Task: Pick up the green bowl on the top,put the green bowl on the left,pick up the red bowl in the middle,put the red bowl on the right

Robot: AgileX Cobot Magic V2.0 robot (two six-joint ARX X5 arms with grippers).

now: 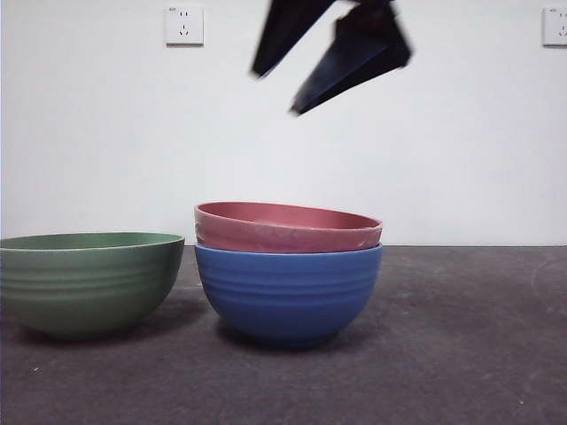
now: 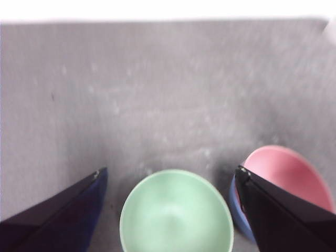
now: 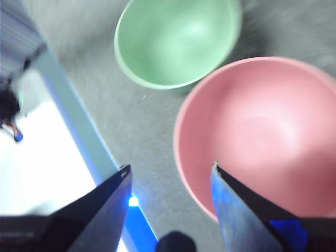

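1. The right pincer (image 3: pixel 170 173) hangs with its jaws apart and nothing between them, over the near rim of the red bowl (image 1: pixel 288 227); in the front view one pincer (image 1: pixel 276 88) shows as two dark blades at the top centre of the frame, above the stack.
2. The left pincer (image 2: pixel 168 176) also has its jaws apart and empty, high above the green bowl (image 1: pixel 89 279).
3. The green bowl sits alone on the table (image 1: pixel 461 354) at the lower left of the front view, just beside the stack, not touching it.
4. The red bowl rests slightly tilted, nested in the blue bowl (image 1: pixel 288 297) at the frame's centre.
5. No readable writing; two wall sockets (image 1: pixel 184 25) sit in the upper corners.
6. Open table lies at the right of the front view.
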